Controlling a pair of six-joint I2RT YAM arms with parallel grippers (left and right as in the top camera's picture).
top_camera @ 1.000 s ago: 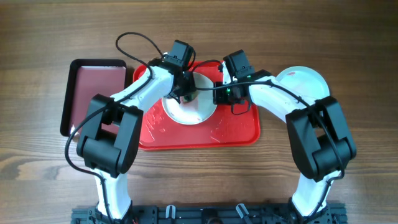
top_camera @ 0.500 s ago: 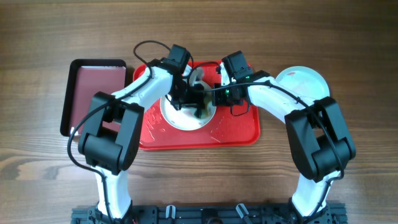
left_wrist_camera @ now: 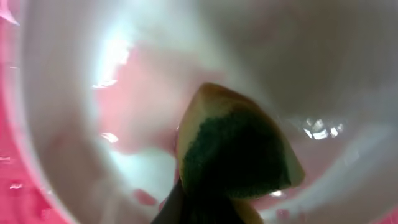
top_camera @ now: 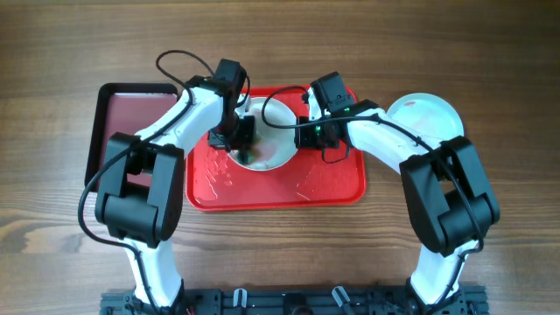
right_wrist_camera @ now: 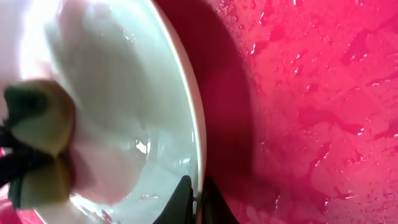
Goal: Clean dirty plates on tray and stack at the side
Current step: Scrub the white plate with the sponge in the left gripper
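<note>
A white plate (top_camera: pixel 278 129) with pink sauce smears is tilted over the red tray (top_camera: pixel 332 188). My right gripper (top_camera: pixel 302 131) is shut on its right rim; in the right wrist view the fingers (right_wrist_camera: pixel 198 200) pinch the plate's edge (right_wrist_camera: pixel 143 93). My left gripper (top_camera: pixel 241 144) is shut on a yellow and green sponge (left_wrist_camera: pixel 236 149) and presses it against the plate's inner face (left_wrist_camera: pixel 118 93). The sponge also shows in the right wrist view (right_wrist_camera: pixel 40 124). A pale plate lies on the table to the right of the tray.
A narrow black-rimmed maroon tray (top_camera: pixel 131 122) lies left of the red tray. The red tray's floor (right_wrist_camera: pixel 311 93) is wet with droplets. The left arm's cable loops over the table behind the tray.
My left gripper has swept the sponge from the plate's middle to its left part. The right gripper has kept its hold on the rim.
</note>
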